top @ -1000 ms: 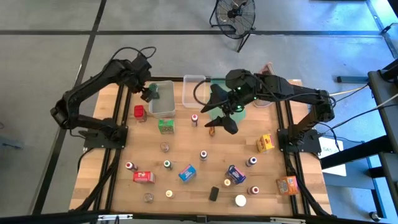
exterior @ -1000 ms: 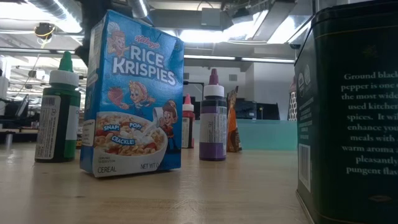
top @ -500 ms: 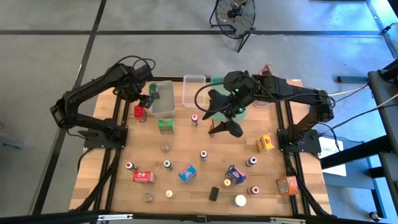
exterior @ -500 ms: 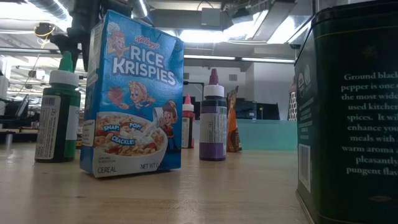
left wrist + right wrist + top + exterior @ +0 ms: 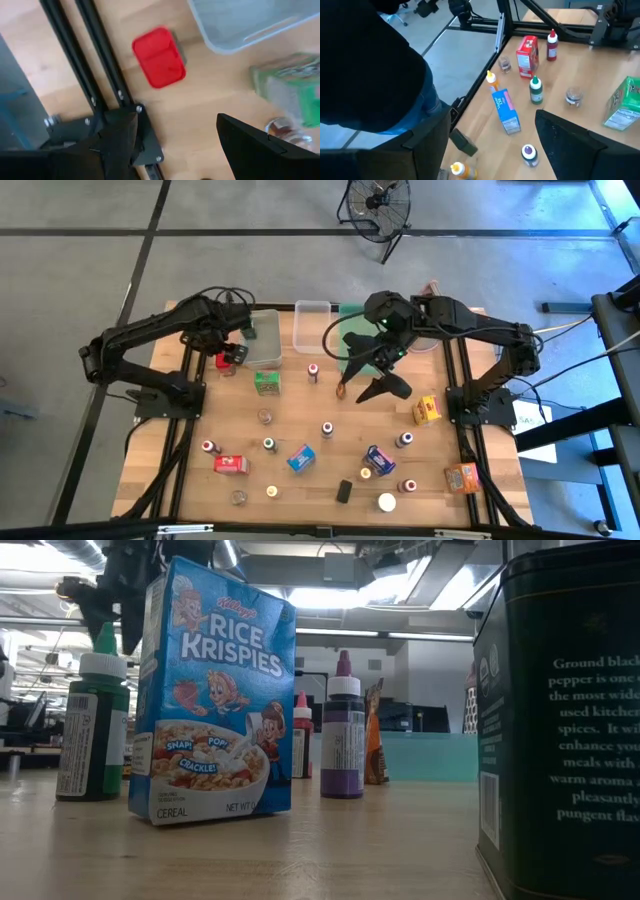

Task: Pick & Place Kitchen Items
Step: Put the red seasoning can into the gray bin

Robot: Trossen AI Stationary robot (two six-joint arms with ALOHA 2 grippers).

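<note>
Just ahead of the left gripper [image 5: 172, 145], whose fingers stood wide apart and empty, sat a small red-lidded container [image 5: 159, 57] beside a clear plastic bin [image 5: 240, 22].

A blue cereal box [image 5: 212, 695] is seen standing upright on the wooden table [image 5: 330, 850], slightly turned so that its front and one narrow side are shown. Just beside it a green bottle [image 5: 92, 725] with a green pointed cap is placed, and part of a dark robot arm [image 5: 125, 585] is visible above both (its end cannot be made out). Further back a purple bottle [image 5: 343, 730] is set upright, with a small red-capped bottle [image 5: 300, 735] between it and the box and an orange packet [image 5: 374, 735] partly hidden behind it. The near edge is filled by a large dark green tin [image 5: 565, 720], printed with pale text.
</note>
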